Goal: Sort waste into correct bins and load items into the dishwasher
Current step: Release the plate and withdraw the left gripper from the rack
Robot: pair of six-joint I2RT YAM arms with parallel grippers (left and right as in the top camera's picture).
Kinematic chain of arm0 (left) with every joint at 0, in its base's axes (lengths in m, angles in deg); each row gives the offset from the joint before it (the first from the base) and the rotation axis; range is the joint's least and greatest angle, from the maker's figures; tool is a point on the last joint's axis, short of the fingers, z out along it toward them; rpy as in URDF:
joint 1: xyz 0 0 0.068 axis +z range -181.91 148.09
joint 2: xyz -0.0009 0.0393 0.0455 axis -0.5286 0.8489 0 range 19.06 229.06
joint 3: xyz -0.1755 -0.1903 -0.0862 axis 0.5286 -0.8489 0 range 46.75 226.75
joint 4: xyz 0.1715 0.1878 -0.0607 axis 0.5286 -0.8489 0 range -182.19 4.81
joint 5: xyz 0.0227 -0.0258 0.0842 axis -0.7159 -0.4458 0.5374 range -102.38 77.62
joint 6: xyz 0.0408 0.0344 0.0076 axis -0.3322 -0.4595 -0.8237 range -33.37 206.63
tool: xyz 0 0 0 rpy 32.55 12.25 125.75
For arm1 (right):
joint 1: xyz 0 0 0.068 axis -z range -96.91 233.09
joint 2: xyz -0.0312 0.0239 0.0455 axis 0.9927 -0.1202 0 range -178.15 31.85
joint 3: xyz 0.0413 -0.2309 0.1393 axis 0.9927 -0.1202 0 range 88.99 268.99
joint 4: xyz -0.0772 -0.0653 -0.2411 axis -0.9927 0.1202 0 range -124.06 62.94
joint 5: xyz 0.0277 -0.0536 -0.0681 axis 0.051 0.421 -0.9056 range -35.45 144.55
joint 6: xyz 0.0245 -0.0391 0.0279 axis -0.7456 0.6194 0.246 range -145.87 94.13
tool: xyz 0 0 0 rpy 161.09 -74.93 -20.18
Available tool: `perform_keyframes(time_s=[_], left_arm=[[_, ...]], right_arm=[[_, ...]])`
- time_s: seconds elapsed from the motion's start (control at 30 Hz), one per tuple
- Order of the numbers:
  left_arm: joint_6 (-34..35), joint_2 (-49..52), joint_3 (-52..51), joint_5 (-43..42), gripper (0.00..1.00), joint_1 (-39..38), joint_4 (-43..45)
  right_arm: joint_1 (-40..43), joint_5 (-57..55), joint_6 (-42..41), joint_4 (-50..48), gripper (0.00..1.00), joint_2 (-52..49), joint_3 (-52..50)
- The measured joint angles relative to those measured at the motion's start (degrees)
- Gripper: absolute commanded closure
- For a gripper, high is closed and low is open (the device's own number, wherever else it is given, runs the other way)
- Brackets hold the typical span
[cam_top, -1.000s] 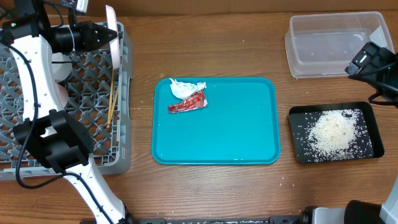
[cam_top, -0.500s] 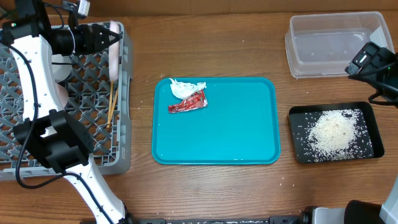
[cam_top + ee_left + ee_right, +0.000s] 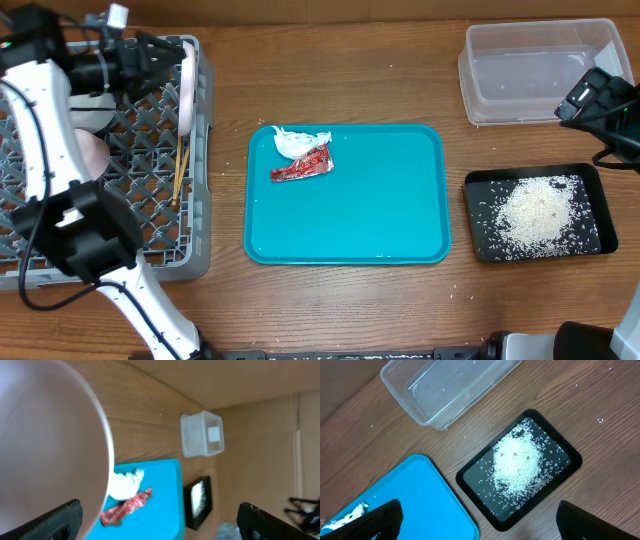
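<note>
Overhead, the left gripper [image 3: 168, 60] hangs over the far corner of the rack [image 3: 140, 135], its jaws spread wide and clamped on nothing. One plate [image 3: 185, 85] stands on edge in the rack right at its fingertips. In the left wrist view the plate's rim runs just beside one finger [image 3: 60, 520]; whether they touch I cannot tell. Two bowls [image 3: 92, 108] sit in the rack under that arm, partly hidden by it. The chopsticks [image 3: 180, 170] lie on the lattice just past the plate's lower edge, back toward the arm's base.

Out ahead of the left gripper, one teal tray [image 3: 380, 200] carries one napkin [image 3: 298, 142] and one wrapper [image 3: 302, 166], the two touching.

The right gripper [image 3: 480, 520] hovers with its jaws wide apart, holding nothing. Two bins lie below and ahead of it. One is a tub [image 3: 445, 390] with a few specks inside. The other, just beside it, is a black tray [image 3: 565, 462] holding one heap of rice [image 3: 517, 467] ringed by loose grains.
</note>
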Motion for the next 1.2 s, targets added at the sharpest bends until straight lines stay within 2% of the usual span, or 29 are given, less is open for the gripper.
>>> perform_keyframes(time_s=[0.07,0.17,0.2,0.27,0.33,0.5,0.8,0.93,1.2], left_arm=[[0.6,-2.5,-0.1,-0.2,0.02,2.5,-3.1],[1.7,-8.2,-0.2,0.7,0.21,7.1,-8.5],[2.2,-10.3,-0.2,1.5,0.22,8.7,-10.1],[4.2,-15.2,-0.1,4.3,0.20,12.2,-13.0],[7.1,-19.3,-0.1,8.7,0.00,15.7,-15.2],[13.0,-26.8,-2.5,19.7,0.00,20.9,-15.7],[21.8,-36.6,-17.3,36.0,0.00,21.1,-16.0],[23.6,-36.7,-19.0,39.8,0.00,21.1,-16.0],[24.3,-36.7,-19.2,41.8,0.00,21.1,-16.0]], right_arm=[[0.0,0.0,0.0,0.0,0.00,0.0,0.0],[0.0,0.0,0.0,0.0,0.00,0.0,0.0],[0.0,0.0,0.0,0.0,0.00,0.0,0.0],[0.0,0.0,0.0,0.0,0.00,0.0,0.0],[0.0,0.0,0.0,0.0,0.00,0.0,0.0],[0.0,0.0,0.0,0.0,0.00,0.0,0.0],[0.0,0.0,0.0,0.0,0.00,0.0,0.0],[0.0,0.0,0.0,0.0,0.00,0.0,0.0],[0.0,0.0,0.0,0.0,0.00,0.0,0.0]])
